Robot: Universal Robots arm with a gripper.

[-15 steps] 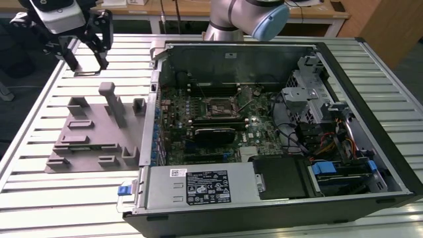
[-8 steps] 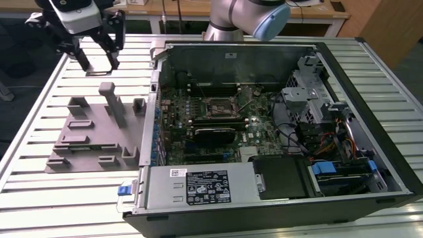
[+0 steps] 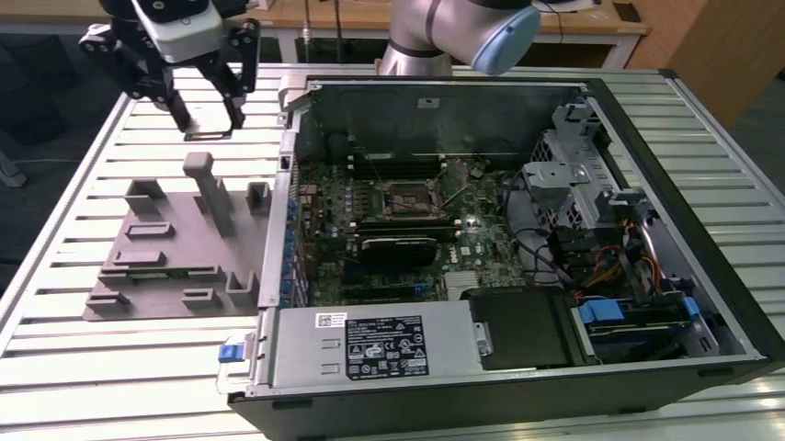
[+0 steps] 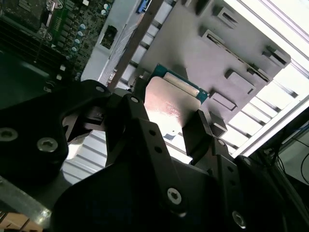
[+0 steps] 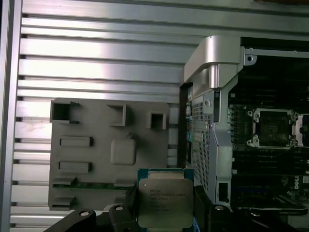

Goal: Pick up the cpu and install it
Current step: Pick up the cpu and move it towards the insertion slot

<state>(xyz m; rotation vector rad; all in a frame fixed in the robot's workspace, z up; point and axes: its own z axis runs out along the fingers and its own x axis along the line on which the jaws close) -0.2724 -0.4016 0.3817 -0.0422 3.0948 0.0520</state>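
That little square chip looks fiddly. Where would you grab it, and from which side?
By two opposite edges, coming straight at its flat metal top. The cpu is thin and square, so its parallel rims likely suit the gripper, which clamps it that way here.

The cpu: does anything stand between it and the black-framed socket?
Yes: the side wall of the open case stands between the cpu, held in the gripper outside it, and the socket. Nothing visible covers the socket itself.

A pale slatted metal worktop (image 3: 86,358) catches bright glare. Beyond its far edge stands a wooden desk (image 3: 331,14); dark floor (image 3: 25,207) lies at the exterior view's left.
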